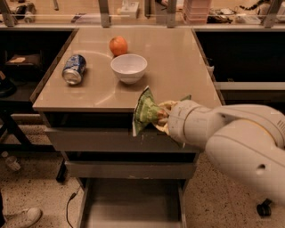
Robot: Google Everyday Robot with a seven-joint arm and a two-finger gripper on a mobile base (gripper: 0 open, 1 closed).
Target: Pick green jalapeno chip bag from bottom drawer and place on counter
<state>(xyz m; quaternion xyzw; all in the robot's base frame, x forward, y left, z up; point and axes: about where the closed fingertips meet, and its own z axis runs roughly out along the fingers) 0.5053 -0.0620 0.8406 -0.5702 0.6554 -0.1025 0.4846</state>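
The green jalapeno chip bag (144, 111) is a crinkly green foil bag held in the air at the counter's front edge, its top level with the beige counter (178, 62). My gripper (163, 116) is shut on the bag from the right, its pale fingers (167, 106) pinching the bag's middle. The big white arm reaches in from the lower right. The bottom drawer (133, 205) is pulled open below, a flat grey tray with nothing showing inside.
On the counter stand a white bowl (128, 67), an orange (118, 45) behind it and a blue can (74, 69) lying on its side at the left. Two grey drawer fronts (89, 140) sit under the counter. A cluttered shelf with metal posts (105, 12) runs along the back.
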